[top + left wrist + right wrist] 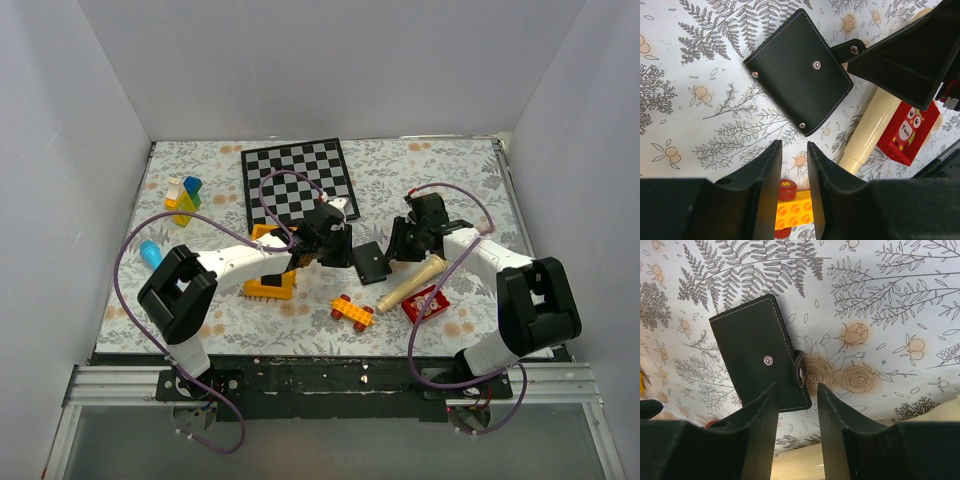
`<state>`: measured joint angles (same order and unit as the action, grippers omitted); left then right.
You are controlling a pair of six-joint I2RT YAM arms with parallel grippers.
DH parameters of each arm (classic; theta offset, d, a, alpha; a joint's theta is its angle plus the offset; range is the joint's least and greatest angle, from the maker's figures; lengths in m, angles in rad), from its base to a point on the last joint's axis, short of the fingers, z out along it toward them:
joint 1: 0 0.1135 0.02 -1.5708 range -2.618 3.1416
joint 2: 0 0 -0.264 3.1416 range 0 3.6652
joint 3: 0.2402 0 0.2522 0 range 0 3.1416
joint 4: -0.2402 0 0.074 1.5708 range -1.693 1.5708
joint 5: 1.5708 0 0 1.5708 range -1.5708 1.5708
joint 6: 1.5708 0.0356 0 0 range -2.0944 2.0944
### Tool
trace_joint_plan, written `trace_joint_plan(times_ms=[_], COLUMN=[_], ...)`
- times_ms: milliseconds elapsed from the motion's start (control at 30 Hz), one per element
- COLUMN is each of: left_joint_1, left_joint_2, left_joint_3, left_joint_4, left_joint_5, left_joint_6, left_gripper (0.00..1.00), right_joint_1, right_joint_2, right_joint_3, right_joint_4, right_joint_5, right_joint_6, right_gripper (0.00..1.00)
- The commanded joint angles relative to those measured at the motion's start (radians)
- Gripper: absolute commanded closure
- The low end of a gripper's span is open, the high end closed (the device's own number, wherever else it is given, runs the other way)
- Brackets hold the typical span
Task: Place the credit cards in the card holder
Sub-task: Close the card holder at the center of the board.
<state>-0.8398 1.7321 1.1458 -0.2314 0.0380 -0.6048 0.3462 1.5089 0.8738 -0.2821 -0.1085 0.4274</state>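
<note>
while the card holder (369, 262) lies shut between them, both arms' jaws stand apart.

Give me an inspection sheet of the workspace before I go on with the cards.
Surface: floral table, flat.
Job's things: card holder closed, tab unsnapped, lying between the tools; credit cards nothing seen.
Clutter: checkerboard, colour blocks, blue piece, yellow brick, toy car, wooden cylinder, red block.
Tools: left tool jaws apart, empty; right tool jaws apart over the holder's tab edge.
Cables: purple cables loop from both arms; the left one arcs over the checkerboard.
Surroundings: white walls on three sides.
</note>
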Motion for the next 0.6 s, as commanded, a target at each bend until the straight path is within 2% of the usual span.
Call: trace_joint_plan(times_ms=[0,133,167,267,333,400,467,567], left_joint_1=[-0.004,-0.002,-0.004,-0.002,-0.002,0.002,0.042,0.142], left_joint_2=[0.000,0.003,0.000,-0.038,-0.084,-0.136,-0.163,-0.163], left_joint_3=[0.037,0.043,0.046,0.046,0.035,0.013,-0.027,-0.076], left_joint_4=[0.018,0.014,0.001,-0.049,-0.084,-0.088,-0.030,0.076], left_joint_5=[-0.004,-0.018,-0.024,-0.198,-0.370,-0.466,-0.387,-0.123], left_joint_6=[0.000,0.008,0.013,0.005,-0.007,-0.006,0.032,0.011], left_gripper=[0.73,0.72,0.68,0.41,0.19,0.04,0.02,0.07], right_joint_1=[-0.012,-0.013,-0.015,-0.015,-0.015,-0.015,-0.015,-0.015], right_joint_2=[0.019,0.036,0.040,0.040,0.036,0.033,0.034,0.037], right_joint_3=[0.028,0.044,0.048,0.057,0.060,0.062,0.067,0.073], right_joint_4=[0.049,0.055,0.057,0.058,0.057,0.055,0.052,0.050], right_joint_5=[-0.023,-0.030,-0.030,-0.034,-0.037,-0.036,-0.036,-0.039], right_joint_6=[-0.001,-0.003,-0.001,-0.003,-0.004,-0.007,-0.009,-0.012], right_gripper=[0.57,0.58,0.58,0.59,0.59,0.59,0.59,0.59])
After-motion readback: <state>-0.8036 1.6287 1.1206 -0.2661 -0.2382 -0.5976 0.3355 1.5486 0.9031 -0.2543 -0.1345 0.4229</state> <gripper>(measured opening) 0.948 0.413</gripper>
